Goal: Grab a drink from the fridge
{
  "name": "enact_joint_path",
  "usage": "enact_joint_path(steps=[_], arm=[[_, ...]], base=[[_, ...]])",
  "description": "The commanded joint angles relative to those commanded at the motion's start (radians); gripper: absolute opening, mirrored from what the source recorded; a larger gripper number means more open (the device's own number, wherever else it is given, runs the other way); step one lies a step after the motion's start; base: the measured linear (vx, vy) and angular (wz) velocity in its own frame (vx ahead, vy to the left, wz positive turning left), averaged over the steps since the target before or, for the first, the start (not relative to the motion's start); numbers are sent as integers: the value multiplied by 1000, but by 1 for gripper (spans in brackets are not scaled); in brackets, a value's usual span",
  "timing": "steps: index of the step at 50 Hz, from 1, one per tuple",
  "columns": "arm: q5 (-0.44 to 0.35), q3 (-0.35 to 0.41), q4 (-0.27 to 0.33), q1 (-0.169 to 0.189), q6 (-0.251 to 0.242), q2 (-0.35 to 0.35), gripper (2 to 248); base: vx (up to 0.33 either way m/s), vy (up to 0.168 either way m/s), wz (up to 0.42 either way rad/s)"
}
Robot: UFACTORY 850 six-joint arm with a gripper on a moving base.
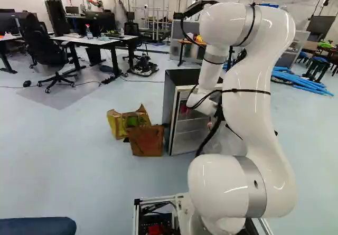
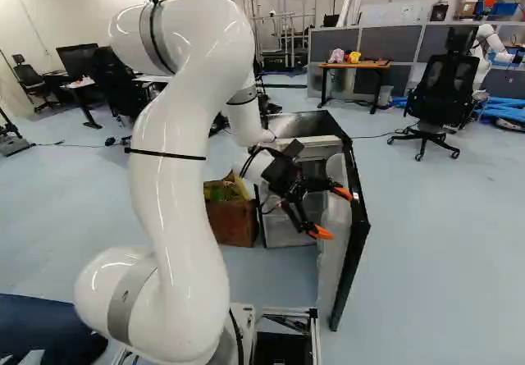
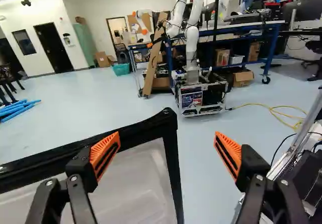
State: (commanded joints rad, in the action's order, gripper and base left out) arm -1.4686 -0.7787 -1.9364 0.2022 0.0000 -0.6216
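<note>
**Fridge open, gripper released**

2 fingers spread wide, gripping nothing, near the top corner of the open door. Fridge on floor ahead of base, 2 bags beside it. Can't make out the drink inside.

The arm has a smooth, glossy white shell with satin, metal-looking grey bands. Near the middle of the right base view, the fridge has a shiny black top; its door shows a smooth, whitish plastic-looking liner. The end effector carries matt, ridged orange pads. The floor, lower left of the left base view, is smooth with a soft sheen.
</note>
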Motion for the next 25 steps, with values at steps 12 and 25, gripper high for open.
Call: enact_joint_path(steps=[12,25], arm=[[27,-67,0,71,0,-20,247],[60,-140,0,141,0,-45,247]], base=[[0,0,0],[0,0,0]])
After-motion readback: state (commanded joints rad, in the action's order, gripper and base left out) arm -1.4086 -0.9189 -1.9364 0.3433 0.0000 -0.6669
